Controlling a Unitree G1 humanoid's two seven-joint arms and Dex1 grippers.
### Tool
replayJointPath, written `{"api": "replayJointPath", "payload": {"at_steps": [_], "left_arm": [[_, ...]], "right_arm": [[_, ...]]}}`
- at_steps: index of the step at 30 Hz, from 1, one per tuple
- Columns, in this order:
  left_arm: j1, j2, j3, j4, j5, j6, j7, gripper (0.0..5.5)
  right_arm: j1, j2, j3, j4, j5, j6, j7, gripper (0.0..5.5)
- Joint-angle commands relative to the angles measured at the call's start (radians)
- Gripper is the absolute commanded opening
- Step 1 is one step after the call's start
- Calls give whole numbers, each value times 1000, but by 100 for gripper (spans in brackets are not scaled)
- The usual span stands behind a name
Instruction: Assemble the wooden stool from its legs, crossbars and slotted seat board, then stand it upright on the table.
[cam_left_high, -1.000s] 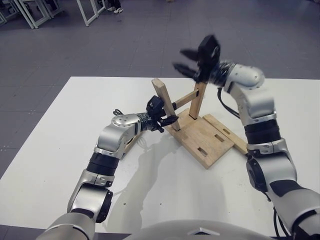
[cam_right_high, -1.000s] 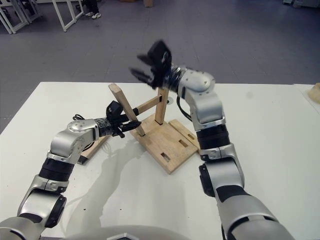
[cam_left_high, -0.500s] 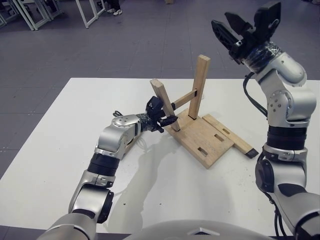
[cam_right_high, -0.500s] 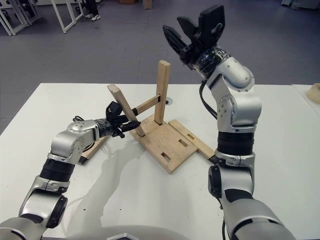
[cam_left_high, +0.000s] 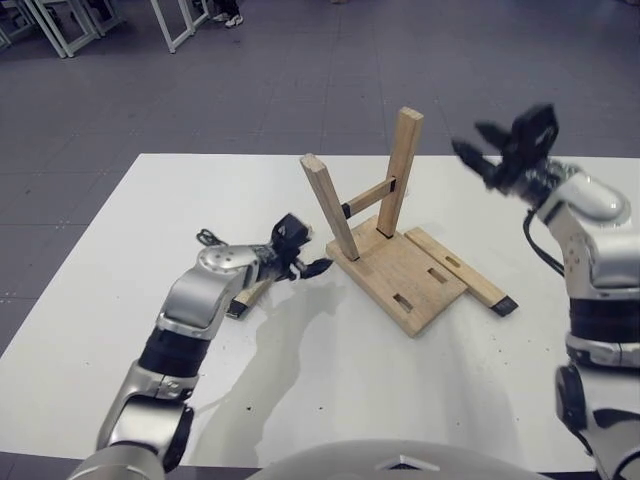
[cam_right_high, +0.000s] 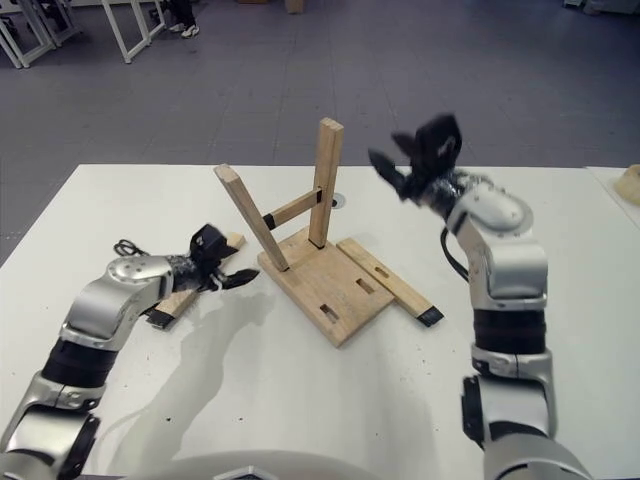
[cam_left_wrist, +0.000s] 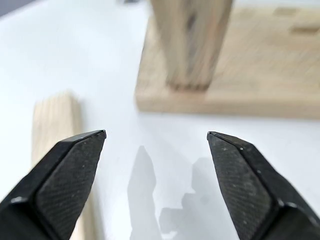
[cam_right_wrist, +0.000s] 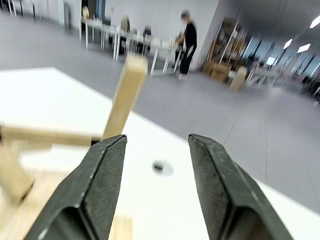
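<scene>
The slotted seat board (cam_left_high: 425, 287) lies flat on the white table. Two legs stand in it: a tilted leg (cam_left_high: 327, 205) and an upright leg (cam_left_high: 401, 165), joined by a short crossbar (cam_left_high: 368, 197). A loose wooden piece (cam_left_high: 468, 281) with a black tip lies along the board's right edge. Another loose piece (cam_right_high: 183, 296) lies under my left forearm. My left gripper (cam_left_high: 308, 268) is open, low over the table just left of the board and facing the tilted leg's foot (cam_left_wrist: 192, 60). My right gripper (cam_left_high: 506, 142) is open in the air, right of the upright leg's top.
A small round hole (cam_right_high: 337, 201) marks the table behind the stool. A pale object (cam_right_high: 630, 186) sits at the far right table edge. Bare table surface (cam_left_high: 330, 390) stretches in front of the board.
My left gripper let go of the tilted leg's foot, opened and drew back to the left. My right gripper left the upright leg's top, swung up, then came down to the leg's right.
</scene>
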Motion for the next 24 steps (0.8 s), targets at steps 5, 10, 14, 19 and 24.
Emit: {"api": "replayJointPath", "payload": {"at_steps": [5, 10, 14, 19, 24], "left_arm": [[14, -199, -4, 107, 85, -103, 221, 374], [14, -226, -4, 143, 122, -129, 265, 374], [2, -227, 55, 144, 131, -163, 308, 374], [-79, -244, 334, 113, 50, -325, 452, 374], [-303, -278, 409, 130, -41, -355, 470, 374]], "right_arm": [[152, -108, 169, 173, -177, -192, 109, 225], [164, -136, 247, 260, -286, -331, 138, 225], [163, -148, 294, 295, -348, -403, 159, 225], [208, -130, 299, 137, -276, -380, 249, 225], [251, -102, 302, 36, -239, -305, 262, 225]]}}
